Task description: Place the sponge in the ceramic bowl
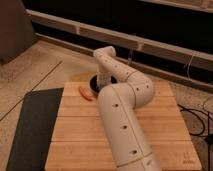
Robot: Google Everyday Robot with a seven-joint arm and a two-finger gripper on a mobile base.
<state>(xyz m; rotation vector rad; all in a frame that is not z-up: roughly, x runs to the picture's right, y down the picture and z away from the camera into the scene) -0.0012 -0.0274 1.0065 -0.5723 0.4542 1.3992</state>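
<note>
The dark ceramic bowl [93, 82] sits at the far edge of the wooden table [165, 125], mostly covered by my white arm. The arm bends over from the right and points down into the bowl, so my gripper [102, 83] is at or just above the bowl's inside. The sponge is hidden from view.
A small orange elongated item [86, 93] lies on the table just left of the bowl. A dark mat [35, 125] runs along the table's left side. My thick arm link [122, 130] crosses the middle of the table. Cables [197, 117] lie on the floor at right.
</note>
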